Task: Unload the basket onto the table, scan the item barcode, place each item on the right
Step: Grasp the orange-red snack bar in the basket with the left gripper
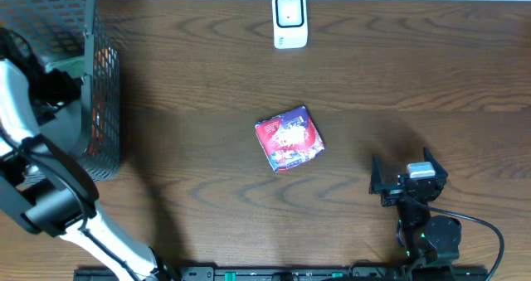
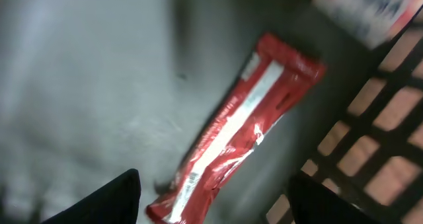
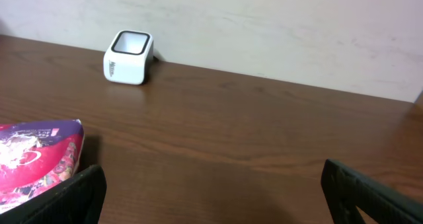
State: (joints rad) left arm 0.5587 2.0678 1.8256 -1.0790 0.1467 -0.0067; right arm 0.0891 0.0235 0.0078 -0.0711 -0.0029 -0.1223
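A red and blue pouch lies flat at the middle of the table, and its edge shows at the left of the right wrist view. The white scanner stands at the far edge, also visible as a small scanner box. My left arm reaches into the grey plastic basket. There my left gripper is open over a long red packet on the basket floor, fingers either side of its lower end. My right gripper rests open near the front right, with nothing between its fingers.
Another red and white package lies at the top right inside the basket, blurred. The basket's mesh wall stands close to my left gripper's right finger. A pale wall rises behind the table's far edge.
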